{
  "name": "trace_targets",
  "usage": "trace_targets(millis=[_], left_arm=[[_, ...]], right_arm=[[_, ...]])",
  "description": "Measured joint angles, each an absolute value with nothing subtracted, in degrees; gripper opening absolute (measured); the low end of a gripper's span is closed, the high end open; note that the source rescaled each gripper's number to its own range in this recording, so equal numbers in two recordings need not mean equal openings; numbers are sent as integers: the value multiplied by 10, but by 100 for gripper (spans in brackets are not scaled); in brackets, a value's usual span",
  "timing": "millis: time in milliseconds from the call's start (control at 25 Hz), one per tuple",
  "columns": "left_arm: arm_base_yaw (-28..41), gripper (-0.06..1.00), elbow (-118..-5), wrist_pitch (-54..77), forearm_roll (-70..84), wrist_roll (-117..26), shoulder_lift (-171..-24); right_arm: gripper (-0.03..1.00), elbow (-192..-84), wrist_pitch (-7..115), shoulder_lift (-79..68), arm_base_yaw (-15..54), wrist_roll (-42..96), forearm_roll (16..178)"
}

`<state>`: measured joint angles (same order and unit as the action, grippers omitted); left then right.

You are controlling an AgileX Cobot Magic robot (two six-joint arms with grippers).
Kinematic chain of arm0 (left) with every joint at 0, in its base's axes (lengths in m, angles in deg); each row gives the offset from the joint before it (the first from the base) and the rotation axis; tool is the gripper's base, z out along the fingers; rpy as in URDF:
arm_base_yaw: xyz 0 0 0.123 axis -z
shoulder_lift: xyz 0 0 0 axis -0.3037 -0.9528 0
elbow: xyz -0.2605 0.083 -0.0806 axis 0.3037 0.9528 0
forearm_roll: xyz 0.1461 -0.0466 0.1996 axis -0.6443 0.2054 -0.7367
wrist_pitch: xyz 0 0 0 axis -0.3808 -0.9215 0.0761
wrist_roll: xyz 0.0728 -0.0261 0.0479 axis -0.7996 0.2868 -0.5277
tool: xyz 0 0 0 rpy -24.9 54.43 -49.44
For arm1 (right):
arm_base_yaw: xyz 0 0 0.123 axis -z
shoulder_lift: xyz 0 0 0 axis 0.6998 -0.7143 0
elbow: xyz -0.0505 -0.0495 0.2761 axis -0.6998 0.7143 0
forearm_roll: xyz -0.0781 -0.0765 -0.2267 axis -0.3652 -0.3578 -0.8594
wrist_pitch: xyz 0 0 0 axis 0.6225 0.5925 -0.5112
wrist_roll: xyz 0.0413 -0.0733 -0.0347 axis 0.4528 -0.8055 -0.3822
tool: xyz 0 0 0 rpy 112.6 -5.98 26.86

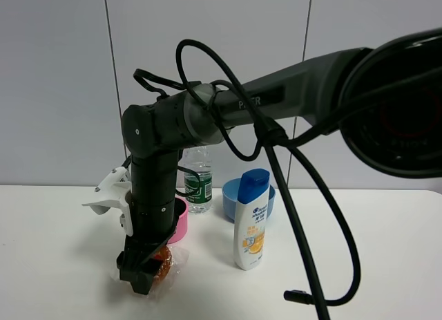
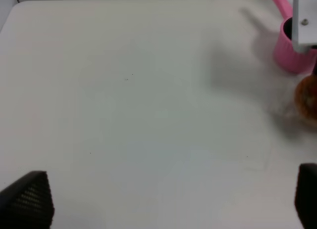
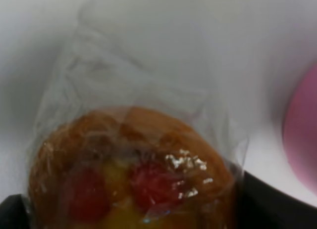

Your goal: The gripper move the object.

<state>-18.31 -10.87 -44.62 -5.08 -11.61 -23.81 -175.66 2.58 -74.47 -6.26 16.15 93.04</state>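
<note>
The right end effector [image 1: 142, 281] straddles the muffin [image 3: 131, 174] on the worktop [image 1: 359, 230] — round, red-studded top facing up — pinched or loose, cannot tell.

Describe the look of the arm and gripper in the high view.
A thick dark grey tubular arm with pale lettering on its side, looping black cables, a white box near the wrist, and a black two-fingered gripper.
</note>
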Motion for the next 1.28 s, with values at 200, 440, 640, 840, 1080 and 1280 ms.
trace_targets(millis=[200, 440, 640, 840, 1080, 1280], left_arm=[[-183, 100, -109, -446, -51, -116, -238], [-183, 100, -109, -446, -51, -116, -238], [-183, 100, -109, -446, -51, -116, -238], [-183, 100, -109, -446, -51, -116, -238], [-183, 100, -109, -446, -51, -116, -238], [-183, 100, -109, -446, -51, -116, -238]], right_arm=[[59, -1757, 1, -729, -63, 184, 927], [60, -1757, -3, -627, -63, 193, 900], [60, -1757, -4, -517, -63, 215, 864], [60, -1757, -10, -416, -63, 238, 815], [60, -1758, -50, -313, -63, 273, 739], [60, -1758, -66, -261, -63, 289, 696]])
